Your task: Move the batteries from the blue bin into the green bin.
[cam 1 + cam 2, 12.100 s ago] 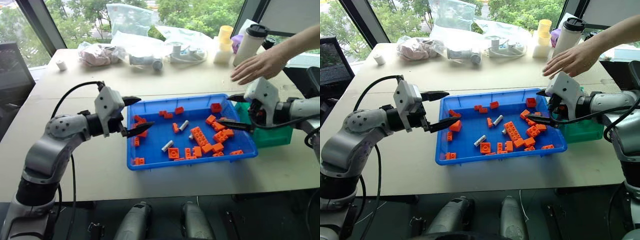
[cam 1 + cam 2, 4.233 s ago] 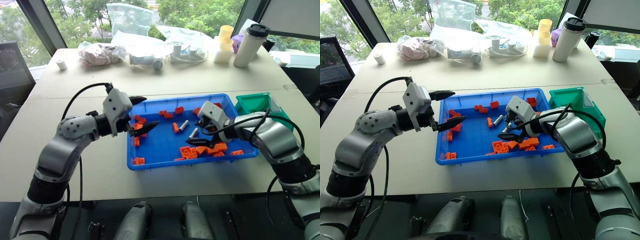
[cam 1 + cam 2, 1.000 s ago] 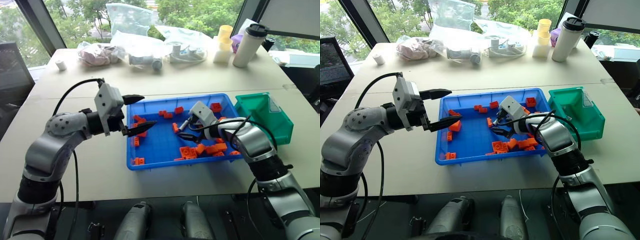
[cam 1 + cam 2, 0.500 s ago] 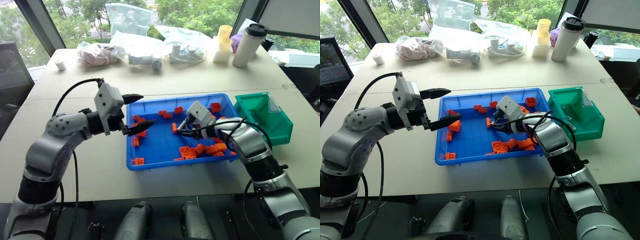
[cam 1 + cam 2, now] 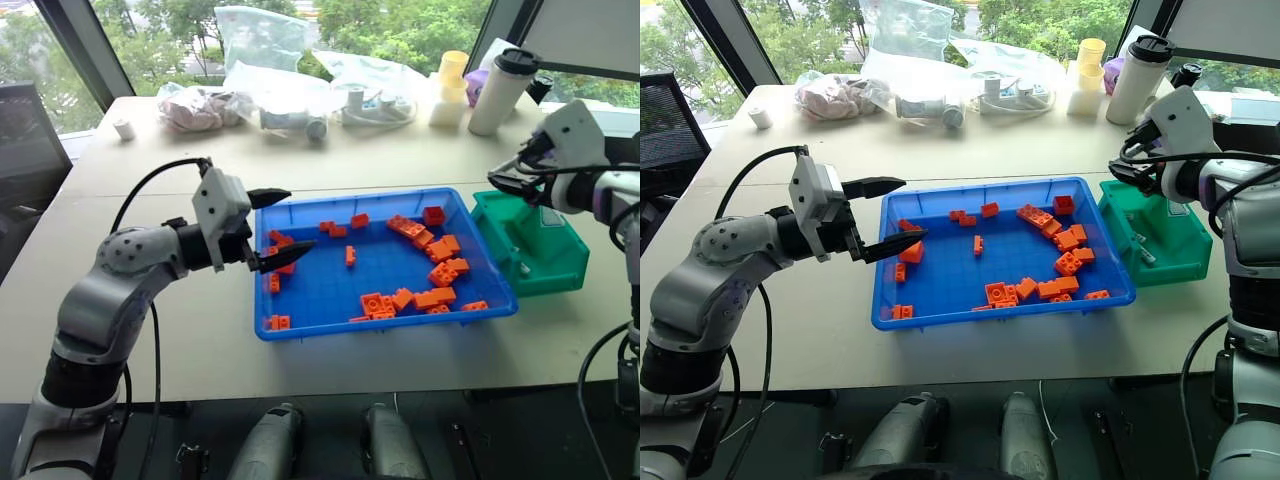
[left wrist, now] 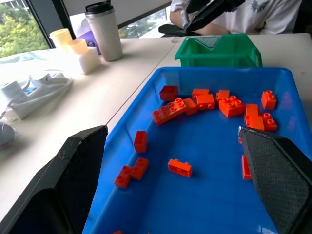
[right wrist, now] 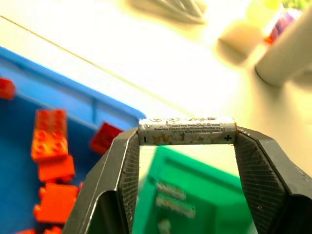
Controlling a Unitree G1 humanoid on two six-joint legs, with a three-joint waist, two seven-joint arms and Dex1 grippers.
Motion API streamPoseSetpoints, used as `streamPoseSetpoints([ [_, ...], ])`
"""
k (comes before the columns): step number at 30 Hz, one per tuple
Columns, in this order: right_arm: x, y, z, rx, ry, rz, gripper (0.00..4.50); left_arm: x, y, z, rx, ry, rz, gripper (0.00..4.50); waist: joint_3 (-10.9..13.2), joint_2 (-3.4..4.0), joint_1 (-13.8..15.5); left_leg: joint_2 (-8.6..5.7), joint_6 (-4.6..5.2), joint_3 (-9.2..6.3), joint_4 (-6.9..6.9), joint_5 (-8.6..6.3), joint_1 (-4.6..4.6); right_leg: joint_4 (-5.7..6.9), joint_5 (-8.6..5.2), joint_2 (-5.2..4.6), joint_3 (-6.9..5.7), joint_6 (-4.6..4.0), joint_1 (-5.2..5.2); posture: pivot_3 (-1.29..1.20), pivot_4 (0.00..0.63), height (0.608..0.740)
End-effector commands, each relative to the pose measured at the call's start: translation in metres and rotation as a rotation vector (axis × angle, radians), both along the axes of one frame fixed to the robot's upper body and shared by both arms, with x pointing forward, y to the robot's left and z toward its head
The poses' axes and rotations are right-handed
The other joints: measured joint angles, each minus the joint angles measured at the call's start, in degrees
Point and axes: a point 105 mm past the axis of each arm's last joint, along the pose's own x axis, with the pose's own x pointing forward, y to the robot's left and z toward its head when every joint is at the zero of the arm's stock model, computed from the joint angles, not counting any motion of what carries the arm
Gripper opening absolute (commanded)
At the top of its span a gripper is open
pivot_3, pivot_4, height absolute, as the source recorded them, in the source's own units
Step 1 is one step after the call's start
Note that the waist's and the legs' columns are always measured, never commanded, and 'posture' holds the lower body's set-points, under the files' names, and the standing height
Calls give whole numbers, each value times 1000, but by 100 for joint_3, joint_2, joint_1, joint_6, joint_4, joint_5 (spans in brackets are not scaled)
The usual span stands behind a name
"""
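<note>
Silver battery (image 7: 186, 131) clamped end to end between the right gripper (image 7: 186, 146) fingertips in the right wrist view, lying crosswise, plus sign at one end. Behind it, out of focus: green bin (image 7: 214, 204) with three more batteries (image 7: 173, 199) lying inside, and a corner of the blue bin (image 7: 87, 105) w/ orange bricks (image 7: 48, 134).

Left eye view: right gripper is up over the green bin (image 5: 545, 262), at its far left corner, arm reaching in from the right edge. Blue bin (image 5: 300, 325) sits centre table, just beside the green one, walls about touching. Only orange bricks visible on the blue floor, most bunched toward the green-bin side. Left gripper (image 5: 282, 230) hovers at the blue bin's left wall, fingers apart, nothing between them, pointing across the tray. Back of table: plastic bags (image 5: 262, 40), white tumbler (image 5: 500, 88) w/ black lid, yellow cups (image 5: 448, 88).

Right eye view: same layout. Batteries show on the green bin floor (image 5: 1143, 255).

Left wrist view: both black fingers (image 6: 73, 180) spread wide, blue bin floor between them, bricks scattered. Green bin beyond the far wall, right gripper above it. Person in a white shirt (image 6: 263, 14) seated behind.
</note>
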Motion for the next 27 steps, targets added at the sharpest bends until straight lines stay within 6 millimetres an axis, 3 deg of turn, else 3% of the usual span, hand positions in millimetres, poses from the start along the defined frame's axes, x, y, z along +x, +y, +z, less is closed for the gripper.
streamPoseSetpoints([
  [1, -10, -15, 3, -38, -17, -33, 2200, -1, -4, 5, 6, -39, -29, 4500, 0, 3, -21, 0, 0, 2, 0, 0, 1, 1, 0, 0, 2, 0, -1, 0, 150, 740],
  [5, -23, -16, -21, -41, 61, -8, 2200, 0, -7, 7, -5, -35, -52, 4500, 0, 3, -16, 1, -1, 2, 0, 1, 1, 4, 0, 1, 4, 0, -4, 0, 150, 740],
  [7, -26, -14, -23, -69, 66, 20, 3257, 1, -8, 7, -2, -35, -56, 4500, 0, 3, -19, 1, -1, 4, 2, 0, 1, 4, 0, 1, 5, 0, -3, 0, 150, 740],
  [9, -25, -16, -11, -70, 27, 5, 4185, 1, -8, 8, -5, -32, -61, 4500, 0, 3, -28, 1, -1, 3, 3, 0, 2, 5, 0, 2, 5, 0, -3, 0, 150, 740],
  [10, -24, -18, -6, -74, 11, -7, 4432, 1, -8, 8, -5, -31, -64, 4500, 0, 3, -28, 1, -1, 3, 2, 0, 2, 5, 0, 2, 5, 0, -3, 0, 150, 740],
  [14, -24, -17, 17, -85, -41, 20, 4432, 0, -7, 8, 3, -29, -67, 4500, 0, 3, -14, 1, -4, 3, 2, 2, 1, 5, 0, 1, 5, 0, -3, 0, 150, 740],
  [19, -29, 17, 39, -63, -78, 213, 4432, -1, -4, 9, 10, -21, -63, 4500, 0, 3, -8, 1, 0, 3, 3, 0, 1, 3, 0, 1, 4, 0, -2, 0, 150, 740],
  [23, -42, 53, 32, -41, -26, 430, 4432, -2, -1, 9, 22, -18, -57, 4500, 0, 3, -2, 2, 14, 1, 2, -8, 1, 2, 0, 1, 3, 0, -2, 0, 150, 740],
  [27, -49, 73, 14, -39, 38, 524, 4432, -2, 3, 8, 35, -19, -46, 4500, 0, 2, 11, 2, 16, 0, 3, -9, 1, 1, 0, 1, 2, 0, 1, 0, 150, 740],
])
